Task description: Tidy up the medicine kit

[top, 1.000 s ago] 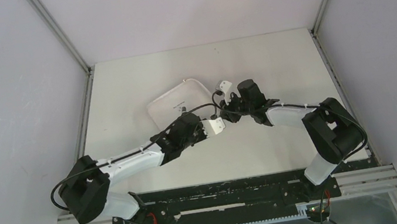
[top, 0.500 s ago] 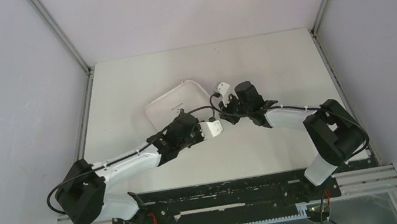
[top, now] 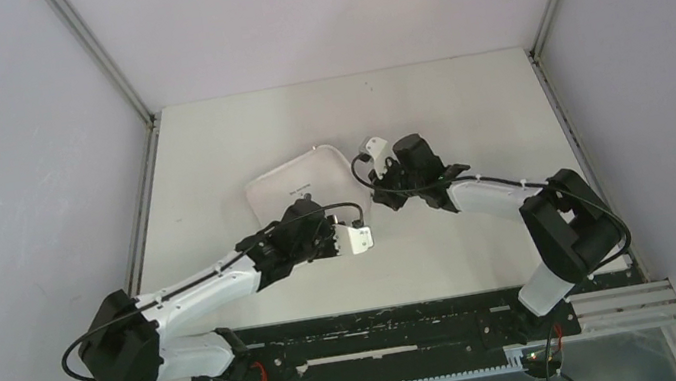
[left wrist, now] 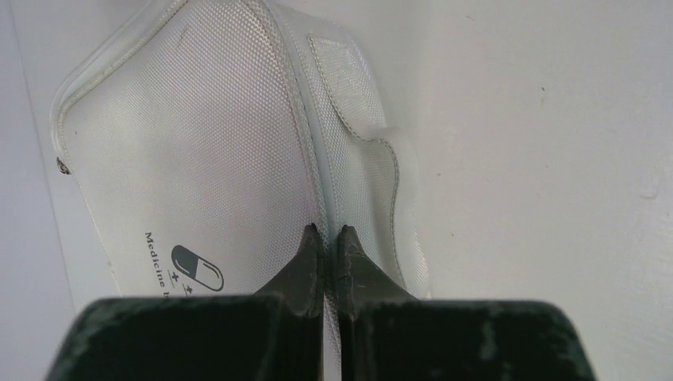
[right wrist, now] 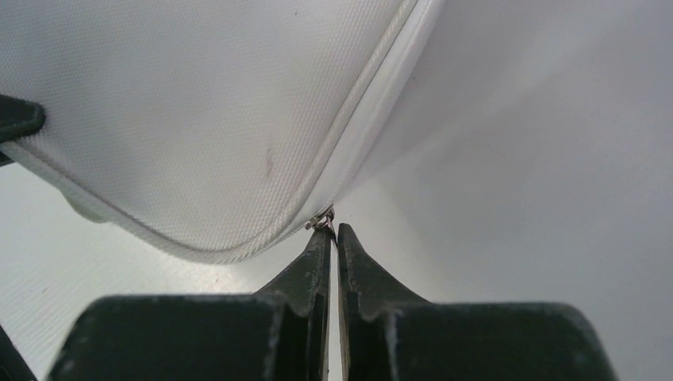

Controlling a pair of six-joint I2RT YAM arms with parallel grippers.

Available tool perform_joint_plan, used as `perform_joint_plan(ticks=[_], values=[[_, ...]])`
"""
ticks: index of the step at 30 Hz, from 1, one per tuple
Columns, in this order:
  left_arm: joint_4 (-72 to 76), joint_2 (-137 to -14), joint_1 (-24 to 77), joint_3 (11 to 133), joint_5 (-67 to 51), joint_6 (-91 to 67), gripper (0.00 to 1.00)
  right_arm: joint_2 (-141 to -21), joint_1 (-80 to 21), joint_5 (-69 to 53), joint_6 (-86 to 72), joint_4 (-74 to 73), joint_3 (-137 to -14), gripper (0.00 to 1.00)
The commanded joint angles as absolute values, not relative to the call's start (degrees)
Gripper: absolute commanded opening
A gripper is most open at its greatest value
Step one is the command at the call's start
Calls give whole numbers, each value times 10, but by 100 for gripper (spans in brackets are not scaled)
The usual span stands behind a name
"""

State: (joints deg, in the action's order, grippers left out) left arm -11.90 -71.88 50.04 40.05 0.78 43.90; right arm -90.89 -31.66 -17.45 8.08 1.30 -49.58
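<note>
The medicine kit (top: 297,181) is a closed white square case on the table, left of centre. Its pill logo (left wrist: 197,267) shows in the left wrist view. My left gripper (top: 316,216) reaches over the kit's near edge. There my left gripper (left wrist: 325,230) is shut, pinching the raised seam between the kit's (left wrist: 198,143) top and side wall. My right gripper (top: 366,186) is at the kit's right corner. In the right wrist view my right gripper (right wrist: 332,228) is shut on the small metal zipper pull (right wrist: 321,221) at the rounded corner of the kit (right wrist: 198,103).
The white table (top: 462,101) is walled by grey panels and metal frame rails (top: 137,210) on both sides. A fabric strap (left wrist: 349,103) lies along the kit's side wall. A left finger (right wrist: 20,119) shows at the edge of the right wrist view.
My right gripper has shut on the zipper pull. My left arm has drawn back toward the near left, and the kit has slid slightly with it.
</note>
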Motion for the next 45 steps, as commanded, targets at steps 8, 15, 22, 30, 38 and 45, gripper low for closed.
perform_joint_plan(ticks=[8,15,22,30,38,45], values=[[-333,-674,521,394,-88,588,0,-940,-306,-138,101,-11,-590,0],[-347,-612,515,362,-68,629,2,-939,-306,-155,100,-31,-592,0],[-233,-579,478,353,-88,575,20,-912,-314,-214,117,-41,-558,0],[-74,-647,518,384,-35,432,77,-910,-316,-223,117,-35,-551,0],[-23,-773,567,447,45,402,79,-911,-316,-223,117,-37,-550,0],[-32,-805,569,451,87,410,41,-907,-316,-225,115,-36,-545,0]])
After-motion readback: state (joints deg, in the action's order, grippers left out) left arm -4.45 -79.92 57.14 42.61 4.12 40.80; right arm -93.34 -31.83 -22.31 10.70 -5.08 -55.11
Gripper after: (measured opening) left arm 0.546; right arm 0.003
